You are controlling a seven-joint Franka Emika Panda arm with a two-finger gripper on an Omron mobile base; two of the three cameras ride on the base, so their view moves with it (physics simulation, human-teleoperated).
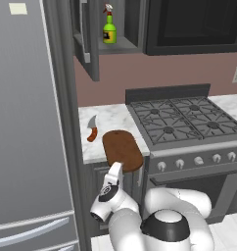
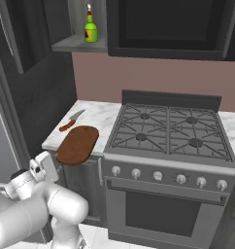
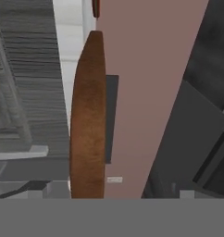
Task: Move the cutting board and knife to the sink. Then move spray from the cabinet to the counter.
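**Oval board at the counter's edge, knife beside it, spray up on the shelf**

The cutting board (image 1: 122, 149) is a flat, dark reddish-brown wooden oval with rounded ends. It lies on the counter (image 1: 108, 117), a white slab veined with grey, and its near end juts out past the front edge. Just beside it, further back and to the left, rests the knife (image 1: 92, 129), with a curved grey blade and a curved orange-red handle; the two look slightly apart.

The spray (image 1: 109, 29), a lime-green bottle with a black label too small to read, stands upright on the inner shelf of the cabinet (image 1: 91, 41), whose dark grey door hangs open.

The gripper (image 1: 115, 172) sits low in front of the counter, right at the board's overhanging end, its fingers spread wide with the board's edge between them.

To the right stands a steel range (image 2: 170, 160) with a black grated gas cooktop and a row of round knobs. A tall grey refrigerator (image 1: 27, 122) bearing a pale yellow note fills the left side, and the wall behind is dusty pink.
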